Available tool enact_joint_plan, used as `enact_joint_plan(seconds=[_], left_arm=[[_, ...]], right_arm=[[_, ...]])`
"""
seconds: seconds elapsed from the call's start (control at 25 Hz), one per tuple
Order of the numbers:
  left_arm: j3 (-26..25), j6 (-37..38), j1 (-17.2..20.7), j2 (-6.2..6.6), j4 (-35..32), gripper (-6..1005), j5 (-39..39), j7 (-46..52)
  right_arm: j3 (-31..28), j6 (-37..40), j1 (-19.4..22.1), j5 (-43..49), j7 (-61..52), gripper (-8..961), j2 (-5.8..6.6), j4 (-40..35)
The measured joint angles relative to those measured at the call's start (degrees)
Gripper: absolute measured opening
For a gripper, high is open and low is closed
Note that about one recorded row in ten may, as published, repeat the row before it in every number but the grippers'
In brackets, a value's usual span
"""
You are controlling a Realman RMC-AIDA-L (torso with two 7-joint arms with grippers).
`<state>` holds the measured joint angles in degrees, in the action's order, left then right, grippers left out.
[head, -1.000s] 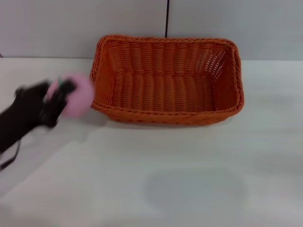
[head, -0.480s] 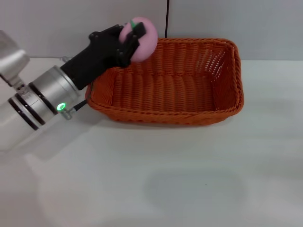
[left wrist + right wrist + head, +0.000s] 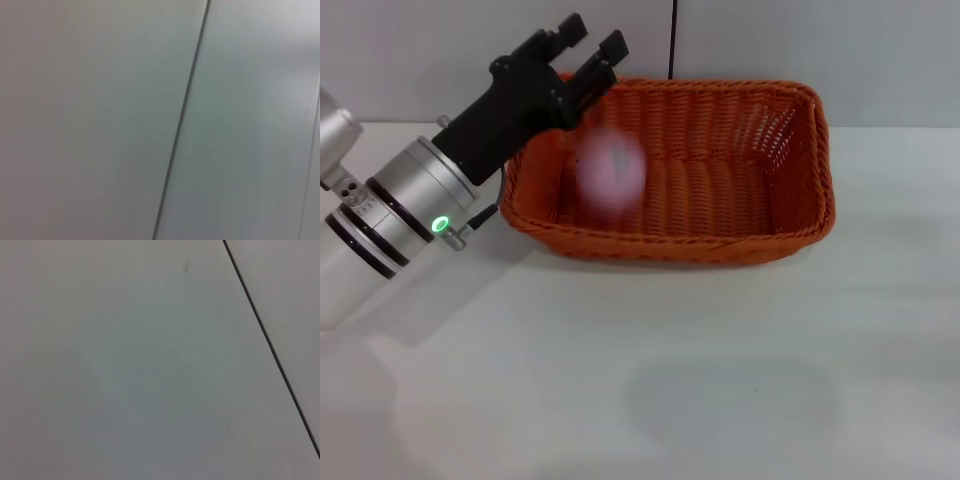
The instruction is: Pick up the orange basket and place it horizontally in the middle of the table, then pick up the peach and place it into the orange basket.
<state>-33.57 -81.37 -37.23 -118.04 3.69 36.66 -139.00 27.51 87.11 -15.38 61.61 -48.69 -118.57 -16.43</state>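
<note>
The orange basket (image 3: 680,170) lies lengthwise across the far middle of the white table (image 3: 670,380) in the head view. A blurred pink peach (image 3: 611,168) is in mid-air inside the basket's left half, free of any grip. Above the basket's far left corner my left gripper (image 3: 592,38) stands open with nothing between its black fingers. The right gripper is out of view. Both wrist views show only pale wall panels with a dark seam.
A grey wall with a vertical dark seam (image 3: 673,40) rises right behind the basket. The silver left arm (image 3: 390,215) stretches over the table's left side.
The left gripper has opened and let go of the peach, which has dropped from the fingers down into the basket. The arm has shifted to the right.
</note>
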Motion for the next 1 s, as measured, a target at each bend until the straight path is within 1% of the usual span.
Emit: enact_joint_plan(seconds=[0.32, 0.36, 0.44, 0.56, 0.6, 0.64, 0.68, 0.8, 0.84, 0.88, 0.92, 1.0], left_arm=[[-2.13, -3.57, 1.27, 0.07, -0.41, 723, 0.02, -0.08], [-3.22, -5.53, 2.06, 0.08, -0.61, 763, 0.04, -0.11], [-4.87, -7.14, 3.00, 0.09, -0.63, 842, 0.06, -0.20], [-5.98, -8.43, 3.81, 0.09, -0.64, 859, 0.07, -0.46], [-8.91, -11.26, 5.87, 0.10, -0.37, 859, 0.09, -1.66], [-8.91, -11.26, 5.87, 0.10, -0.37, 859, 0.09, -1.66], [-10.26, -12.37, 6.89, 0.10, -0.25, 859, 0.09, -2.33], [-10.26, -12.37, 6.89, 0.10, -0.25, 859, 0.09, -2.33], [-15.19, -15.69, 10.69, -0.10, 0.20, 859, 0.10, -4.96], [-17.54, -16.43, 12.37, -0.18, 1.00, 859, 0.10, -5.71], [-17.54, -16.43, 12.37, -0.18, 1.00, 859, 0.10, -5.71], [-21.28, -17.02, 15.07, -0.21, 3.02, 859, 0.11, -6.37]], right_arm=[[0.00, 0.61, 0.10, 0.00, -0.01, 412, 0.01, 0.00], [0.00, 0.62, 0.13, 0.00, -0.01, 412, 0.01, 0.00], [-0.04, 0.63, 0.18, 0.00, -0.02, 412, 0.02, 0.00], [-0.30, 0.68, 0.35, 0.00, -0.17, 412, 0.00, 0.08], [-0.37, 0.70, 0.39, -0.01, -0.20, 412, -0.03, 0.13], [-0.41, 0.70, 0.43, -0.04, -0.21, 412, -0.05, 0.14], [-0.45, 0.70, 0.47, -0.12, -0.22, 412, -0.06, 0.17], [-0.57, 0.71, 0.51, -0.38, -0.28, 412, -0.11, 0.19], [-0.60, 0.70, 0.52, -0.46, -0.33, 412, -0.13, 0.19], [-0.64, 0.70, 0.53, -0.50, -0.41, 412, -0.15, 0.19], [-0.64, 0.70, 0.53, -0.50, -0.41, 412, -0.15, 0.19], [-0.75, 0.70, 0.53, -0.52, -0.41, 412, -0.18, 0.19]])
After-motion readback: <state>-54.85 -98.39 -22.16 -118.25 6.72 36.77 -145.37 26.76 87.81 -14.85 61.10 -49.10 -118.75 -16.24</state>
